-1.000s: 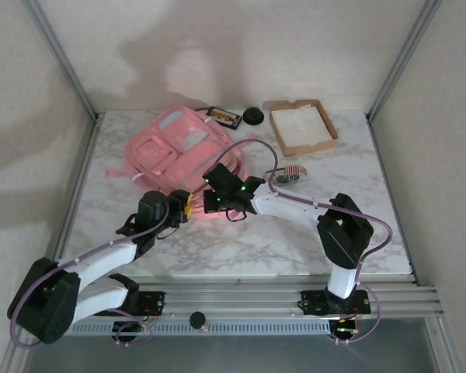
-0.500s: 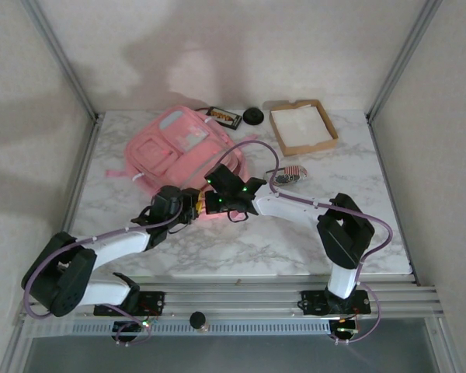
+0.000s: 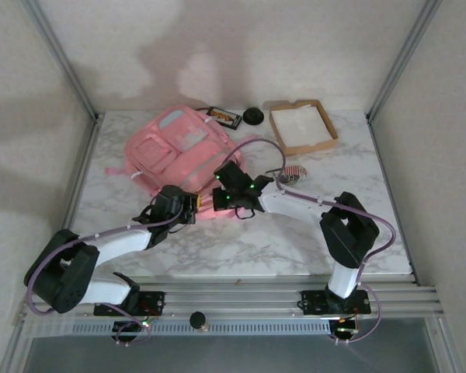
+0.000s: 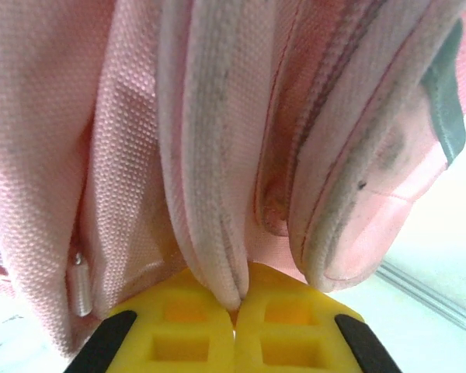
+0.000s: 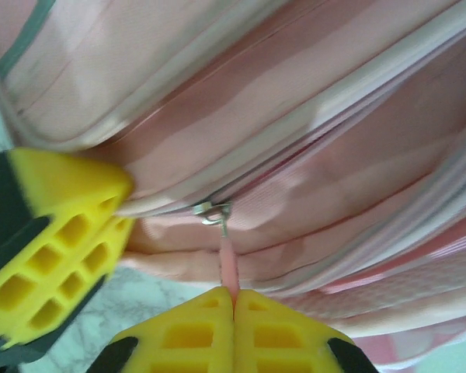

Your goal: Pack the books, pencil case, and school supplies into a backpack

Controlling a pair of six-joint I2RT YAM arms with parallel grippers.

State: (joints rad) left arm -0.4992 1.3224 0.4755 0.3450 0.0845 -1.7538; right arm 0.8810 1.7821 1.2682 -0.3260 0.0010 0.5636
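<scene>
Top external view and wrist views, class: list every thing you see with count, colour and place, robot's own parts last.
soft pink fabric backpack: one, pink with grey-blue panels, back left of the table
thin dark brown book: one, brown with gold print, just beyond the backpack
round black object: one, black, right of the book
shallow cardboard tray: one, brown with white lining, back right
small striped oval pouch: one, red and pale, right of the backpack
marble-patterned table: one, white and grey, under everything
left hand: one, yellow fingers, shut on a backpack fold
right hand: one, yellow fingers, shut on the pink zipper pull
</scene>
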